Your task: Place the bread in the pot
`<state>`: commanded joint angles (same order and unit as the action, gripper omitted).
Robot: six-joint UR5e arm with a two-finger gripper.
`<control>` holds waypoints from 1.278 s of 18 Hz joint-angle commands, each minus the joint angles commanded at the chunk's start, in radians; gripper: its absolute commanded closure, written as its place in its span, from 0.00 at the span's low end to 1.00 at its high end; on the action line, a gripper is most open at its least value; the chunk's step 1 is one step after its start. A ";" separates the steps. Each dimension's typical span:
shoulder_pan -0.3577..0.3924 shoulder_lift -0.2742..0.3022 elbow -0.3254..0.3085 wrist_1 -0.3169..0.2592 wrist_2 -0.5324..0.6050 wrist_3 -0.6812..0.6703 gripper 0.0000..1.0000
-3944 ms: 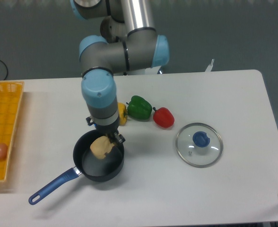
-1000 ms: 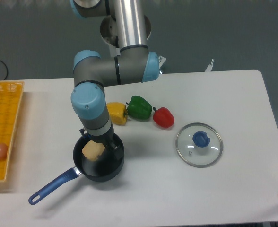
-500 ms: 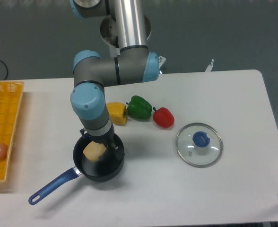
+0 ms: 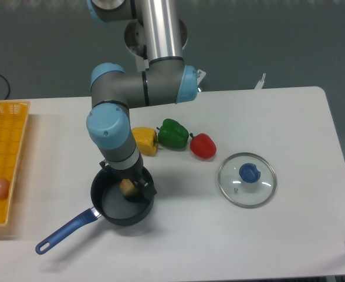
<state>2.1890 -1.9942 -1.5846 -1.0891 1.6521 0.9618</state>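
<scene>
The black pot (image 4: 109, 205) with a long blue handle (image 4: 64, 231) stands on the white table at the front left. The bread (image 4: 127, 188) lies inside it near the middle. Only a small tan and brown part of it shows below my gripper (image 4: 127, 181). The gripper hangs straight over the pot, its dark fingers (image 4: 149, 189) above the rim, over the bread. The jaws look spread and the bread seems to rest free on the pot's floor.
A yellow pepper (image 4: 145, 141), a green pepper (image 4: 173, 133) and a red pepper (image 4: 203, 146) lie in a row behind the pot. A glass lid with a blue knob (image 4: 247, 179) lies at the right. A yellow tray (image 4: 8, 141) holding a pinkish egg (image 4: 1, 188) is at the left edge.
The bread went from held above the pot to low inside it. In the last half second it has shifted right and shows much smaller under the gripper; the arm has barely moved.
</scene>
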 joint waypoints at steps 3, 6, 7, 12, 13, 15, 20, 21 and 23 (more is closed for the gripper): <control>0.002 -0.009 0.025 -0.002 -0.003 0.003 0.00; 0.014 -0.009 0.026 0.000 -0.003 0.029 0.00; 0.023 -0.009 0.028 -0.002 -0.003 0.067 0.00; 0.113 0.011 0.028 -0.009 -0.009 0.236 0.00; 0.130 0.020 0.028 -0.009 -0.009 0.264 0.00; 0.176 0.025 0.029 -0.009 -0.015 0.320 0.00; 0.285 0.052 0.029 -0.015 -0.049 0.463 0.00; 0.304 0.052 0.028 -0.018 -0.048 0.497 0.00; 0.348 0.060 0.028 -0.034 -0.049 0.563 0.00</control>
<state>2.5369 -1.9344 -1.5570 -1.1228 1.6030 1.5245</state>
